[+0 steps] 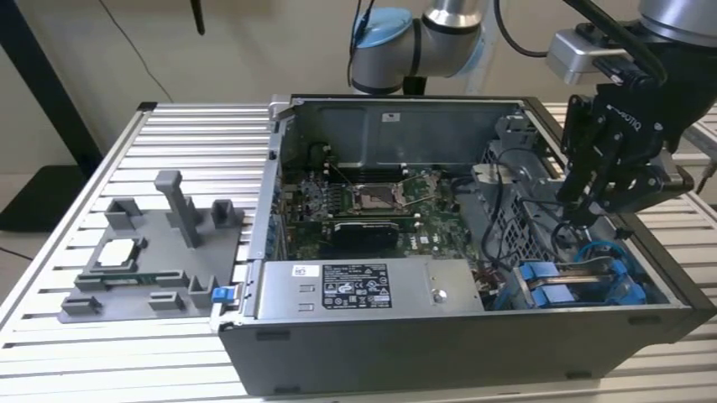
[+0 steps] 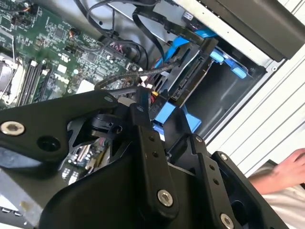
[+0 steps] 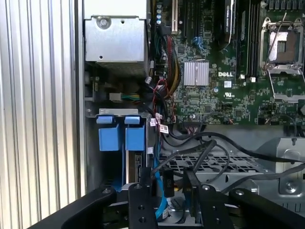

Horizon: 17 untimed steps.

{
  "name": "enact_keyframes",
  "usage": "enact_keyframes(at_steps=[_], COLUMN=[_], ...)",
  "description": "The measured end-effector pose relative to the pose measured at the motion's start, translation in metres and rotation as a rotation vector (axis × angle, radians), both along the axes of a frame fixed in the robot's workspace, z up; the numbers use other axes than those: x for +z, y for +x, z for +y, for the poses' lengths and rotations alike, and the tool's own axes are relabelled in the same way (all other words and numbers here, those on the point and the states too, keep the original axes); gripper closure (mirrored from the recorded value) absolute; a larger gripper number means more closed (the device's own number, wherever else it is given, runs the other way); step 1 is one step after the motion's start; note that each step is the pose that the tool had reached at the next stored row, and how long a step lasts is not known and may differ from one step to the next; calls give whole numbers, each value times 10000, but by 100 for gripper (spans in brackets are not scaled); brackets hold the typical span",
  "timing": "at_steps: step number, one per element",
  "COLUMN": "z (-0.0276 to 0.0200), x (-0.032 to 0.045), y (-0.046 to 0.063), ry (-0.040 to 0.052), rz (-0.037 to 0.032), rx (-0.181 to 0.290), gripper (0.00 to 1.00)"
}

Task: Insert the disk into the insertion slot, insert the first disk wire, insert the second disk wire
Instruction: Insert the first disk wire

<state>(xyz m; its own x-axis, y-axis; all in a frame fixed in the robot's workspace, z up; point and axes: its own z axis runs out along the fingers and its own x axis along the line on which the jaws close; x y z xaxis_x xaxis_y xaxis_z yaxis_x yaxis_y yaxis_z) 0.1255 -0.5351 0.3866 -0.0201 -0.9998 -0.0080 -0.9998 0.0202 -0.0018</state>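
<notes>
- The flat silver-grey disk in its bright blue plastic carrier (image 3: 135, 140) stands edge-on inside the grey sheet-metal insertion slot (image 3: 119, 112), at the corner of the open dark grey computer case (image 1: 448, 357) on the ribbed aluminium worktop (image 1: 67, 353); I judge the first step done
- The black gripper (image 3: 167, 179) hangs low over that bay, just beside the disk's connector edge in both wrist views
- Its fingers (image 3: 144, 195) are drawn in to a narrow gap with a small black wire plug (image 3: 167, 185) between them, apparently gripped; a black braided wire (image 2: 143, 74) runs back from there towards the green motherboard (image 3: 224, 81)
- The plug looks near the disk's connector but not seated, so the wire work seems under way; I cannot tell which of the two wires this is, or whether either is already in
- A person's hand (image 2: 286, 167) rests outside the case in the second wrist view
</notes>
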Motion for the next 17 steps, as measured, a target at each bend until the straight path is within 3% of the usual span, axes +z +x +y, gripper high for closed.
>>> enact_keyframes(at_steps=[12,14,17], z=[-18,-20,-20], x=[-13,-17,-26], y=[0,-1,-3], ry=[2,8,8], rz=[-18,-84,-268], rx=[1,-2,0], gripper=[0,0,0])
